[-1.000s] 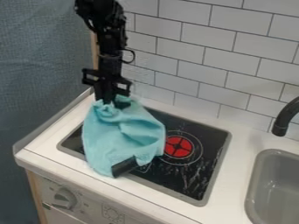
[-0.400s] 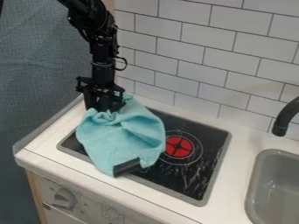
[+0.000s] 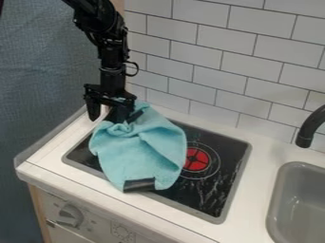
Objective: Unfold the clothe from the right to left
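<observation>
Since the earlier frame, the cloth [image 3: 143, 152] has shifted a little to the view's right, its dark patch [image 3: 139, 184] has turned from a slant to nearly level, and one finger has come clear of the fabric. The gripper [image 3: 107, 115] is released: its fingers stand apart, one hanging free just beside the cloth on the view's left, the other over the gathered top.

The cloth is light blue, bunched and creased right below the fingers, then spreading toward the front of the counter. A long fold runs down its right part, and the dark patch sits on the lower edge, farthest from the fingers. It lies over much of the black cooktop [image 3: 219, 190], partly covering the red burner [image 3: 196, 159], which is to the right of and below the fingers.

The white counter [image 3: 57, 163] surrounds the cooktop. White tiles [image 3: 209, 76] rise behind and to the right of the fingers, with blue-gray fabric [image 3: 38, 71] to their left. A knob [image 3: 70, 215] is on the front panel, below them.

Well to their right are a gray sink [image 3: 295, 204] and a black faucet [image 3: 308, 128].
</observation>
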Action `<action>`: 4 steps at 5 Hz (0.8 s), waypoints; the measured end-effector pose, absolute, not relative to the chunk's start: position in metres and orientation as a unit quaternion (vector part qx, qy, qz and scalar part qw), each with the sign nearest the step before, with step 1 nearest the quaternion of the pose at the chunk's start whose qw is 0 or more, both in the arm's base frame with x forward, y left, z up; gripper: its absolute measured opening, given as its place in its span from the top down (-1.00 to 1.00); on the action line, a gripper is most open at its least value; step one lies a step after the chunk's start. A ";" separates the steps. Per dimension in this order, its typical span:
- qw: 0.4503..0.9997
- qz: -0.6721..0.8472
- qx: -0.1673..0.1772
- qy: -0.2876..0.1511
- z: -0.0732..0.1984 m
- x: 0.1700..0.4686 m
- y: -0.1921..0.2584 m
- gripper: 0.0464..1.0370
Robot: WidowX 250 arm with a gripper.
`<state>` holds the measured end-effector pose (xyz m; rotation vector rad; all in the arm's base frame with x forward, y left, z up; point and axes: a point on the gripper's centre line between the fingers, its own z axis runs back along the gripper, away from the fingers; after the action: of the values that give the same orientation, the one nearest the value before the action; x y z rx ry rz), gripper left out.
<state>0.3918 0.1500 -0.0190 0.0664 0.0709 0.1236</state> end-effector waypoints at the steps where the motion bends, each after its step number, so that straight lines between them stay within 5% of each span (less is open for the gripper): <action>1: 0.997 0.062 0.026 0.036 -0.018 0.391 0.148 -0.94; 2: 0.997 0.061 0.013 0.037 -0.018 0.391 0.144 -0.92; 4: 0.998 0.055 0.004 -0.012 0.025 0.390 0.136 -0.92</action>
<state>0.3895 0.1356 0.0252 0.0081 -0.0232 0.1098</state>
